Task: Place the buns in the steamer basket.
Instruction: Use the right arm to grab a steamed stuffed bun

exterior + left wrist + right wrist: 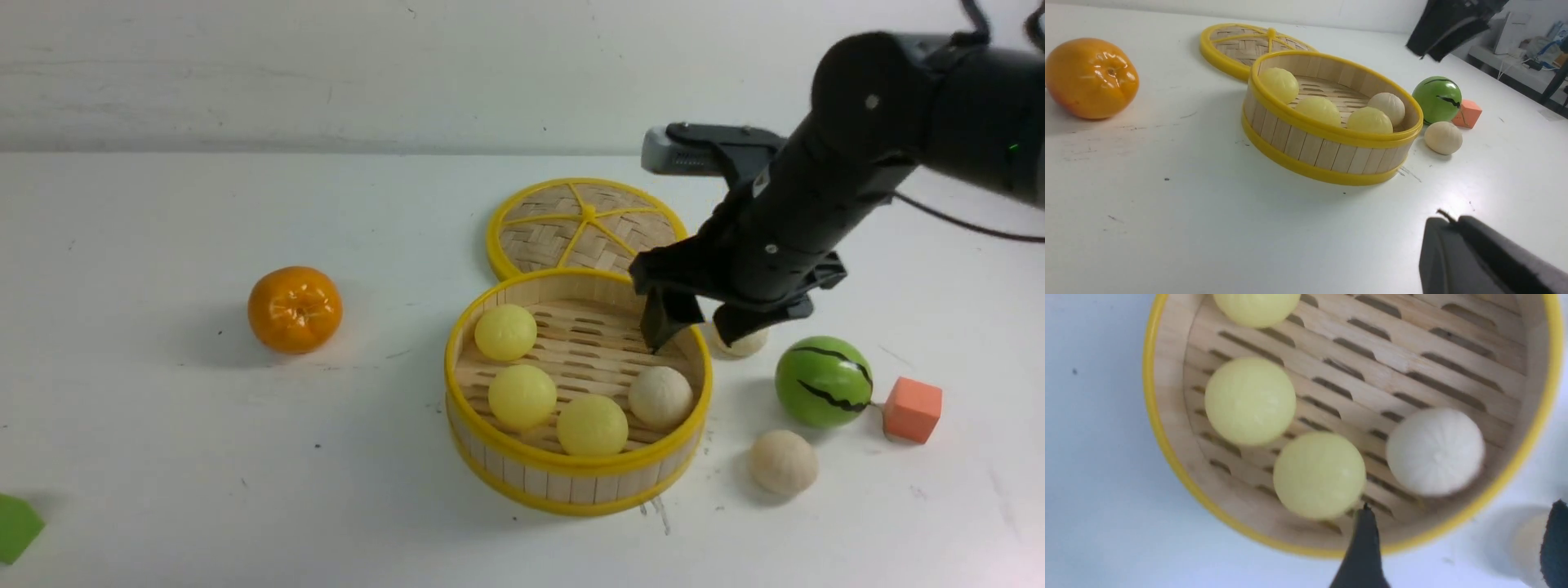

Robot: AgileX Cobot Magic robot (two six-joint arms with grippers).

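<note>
1. Hanging above the table (1167, 228), well apart from the steamer basket (1310, 169), the left fingers (1447, 222) are clenched together and grasp nothing.
2. Far to the basket's left, at the near edge of the front view, lies a flat green piece (16, 527), cut off by the frame.
3. An orange tangerine (295, 309) sits on the table to the basket's left, well apart from it.
4. Inside the basket, three yellow buns (505, 331) (522, 397) (592, 425) rest on the slatted floor. One lies against the far-left wall, one near the left wall and one against the near wall.
5. The inner cream bun (660, 397) also lies inside the basket, near its right wall.
6. A woven lid (584, 224) lies flat just behind the basket. The basket's far rim hides the lid's near edge, so I cannot tell whether they touch.
7. The right fingers (682, 314) are released, spread wide and empty. They are high above the basket's near-right rim, with one finger over the floor inside and the other outside the wall.
8. The half-hidden cream bun (747, 345) sits on the table just outside the basket's right wall, partly covered by the outer finger.
9. The loose cream bun (783, 462) sits on the table to the basket's near right, near it but apart.
10. A green ball (823, 381) with black stripes stands to the basket's right, farther out than both outside buns.
11. An orange-red cube (912, 409) lies farthest to the basket's right.
</note>
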